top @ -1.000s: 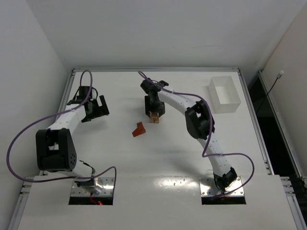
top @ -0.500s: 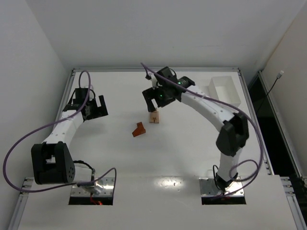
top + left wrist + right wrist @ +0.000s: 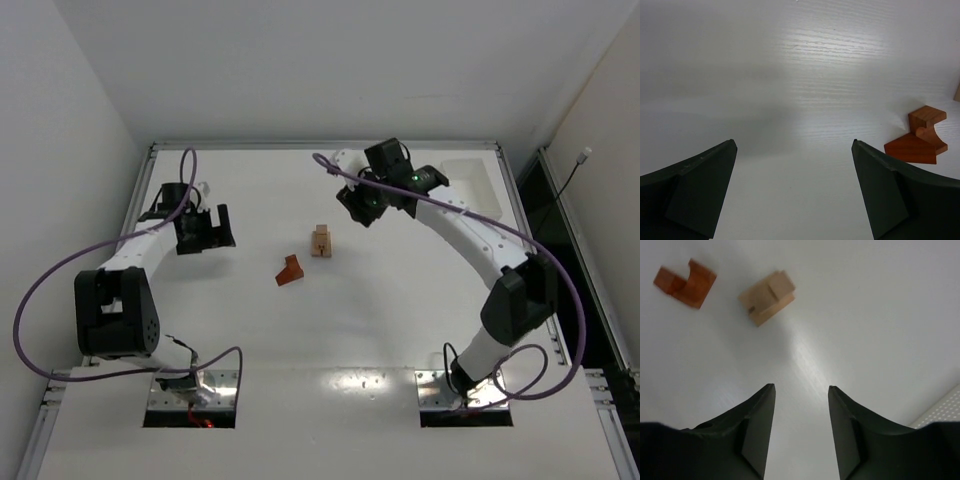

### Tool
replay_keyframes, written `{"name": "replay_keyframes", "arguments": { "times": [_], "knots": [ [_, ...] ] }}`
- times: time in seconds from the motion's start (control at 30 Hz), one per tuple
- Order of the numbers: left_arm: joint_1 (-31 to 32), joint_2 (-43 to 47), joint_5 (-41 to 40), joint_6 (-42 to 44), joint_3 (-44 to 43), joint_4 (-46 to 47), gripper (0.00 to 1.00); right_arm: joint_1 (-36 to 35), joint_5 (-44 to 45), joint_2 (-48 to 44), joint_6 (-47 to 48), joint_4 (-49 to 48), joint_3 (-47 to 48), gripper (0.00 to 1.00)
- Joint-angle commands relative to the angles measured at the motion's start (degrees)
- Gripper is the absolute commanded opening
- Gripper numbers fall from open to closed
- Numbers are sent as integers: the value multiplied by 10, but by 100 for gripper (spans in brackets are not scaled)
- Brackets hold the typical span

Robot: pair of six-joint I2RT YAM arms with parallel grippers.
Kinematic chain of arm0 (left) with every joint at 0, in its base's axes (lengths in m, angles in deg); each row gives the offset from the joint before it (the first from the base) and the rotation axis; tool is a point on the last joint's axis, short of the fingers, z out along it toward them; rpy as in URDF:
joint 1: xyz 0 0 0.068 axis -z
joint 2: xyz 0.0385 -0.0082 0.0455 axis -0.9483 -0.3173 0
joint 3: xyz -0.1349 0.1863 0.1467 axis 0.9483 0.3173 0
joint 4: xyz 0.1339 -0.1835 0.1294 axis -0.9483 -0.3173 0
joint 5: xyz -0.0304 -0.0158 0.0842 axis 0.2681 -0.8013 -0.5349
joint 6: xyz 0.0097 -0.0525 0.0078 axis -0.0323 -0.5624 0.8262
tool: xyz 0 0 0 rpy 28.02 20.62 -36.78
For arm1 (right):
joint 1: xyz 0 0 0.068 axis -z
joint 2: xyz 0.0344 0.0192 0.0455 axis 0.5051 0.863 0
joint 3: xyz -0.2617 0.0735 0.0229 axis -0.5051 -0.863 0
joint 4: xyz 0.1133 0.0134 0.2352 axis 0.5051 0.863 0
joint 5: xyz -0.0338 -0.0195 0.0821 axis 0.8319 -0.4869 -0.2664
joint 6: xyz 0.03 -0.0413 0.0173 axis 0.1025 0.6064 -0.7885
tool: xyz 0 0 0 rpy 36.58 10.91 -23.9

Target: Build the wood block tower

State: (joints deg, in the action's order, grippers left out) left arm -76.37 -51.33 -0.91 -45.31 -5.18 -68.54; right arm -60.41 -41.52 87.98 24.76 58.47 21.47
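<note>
The tower (image 3: 321, 241) is a low pale tan stack in mid-table, a smaller tan piece resting on a wider one; the right wrist view shows it at top left (image 3: 767, 297). A reddish-brown notched wood block (image 3: 290, 270) lies just to its lower left, also seen from both wrists (image 3: 917, 137) (image 3: 686, 282). My right gripper (image 3: 350, 212) (image 3: 801, 387) hangs up and to the right of the stack, open and holding nothing. My left gripper (image 3: 222, 230) (image 3: 794, 145) stands wide open over bare table, left of the blocks.
A white rectangular tray (image 3: 478, 180) sits at the back right, partly hidden behind my right arm. The table's raised rim (image 3: 320, 146) runs along the far edge. White walls close in on both sides.
My right gripper has left the tan stack and pulled back up and to the right, with the tan piece left on top. Its jaws stand narrower than half a second ago. The left gripper shifted slightly.
</note>
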Motion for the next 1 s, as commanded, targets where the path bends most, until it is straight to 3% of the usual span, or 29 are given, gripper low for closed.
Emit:
{"name": "replay_keyframes", "arguments": {
  "times": [0.0, 0.23, 0.33, 0.6, 0.77, 0.97],
  "knots": [
    [-7, -2, 24, 9, -19, 24, 100, 14, -25, 59, 0, -34, 119, 42],
    [-12, -26, 67, 27, -12, 56, 100, 45, -54, 223, -83, 78, 371, 39],
    [-12, -41, 92, 43, -18, 47, 100, 34, -116, 277, -15, 138, 453, 39],
    [-34, -61, 112, 61, -77, -15, 100, -67, -187, 204, 230, 157, 310, 44],
    [-66, -84, 119, 61, -114, -53, 100, -113, -194, 161, 301, 171, 211, 44],
    [-71, -96, 124, 50, -121, -53, 100, -142, -207, 129, 376, 128, 87, 36]
  ]
}}
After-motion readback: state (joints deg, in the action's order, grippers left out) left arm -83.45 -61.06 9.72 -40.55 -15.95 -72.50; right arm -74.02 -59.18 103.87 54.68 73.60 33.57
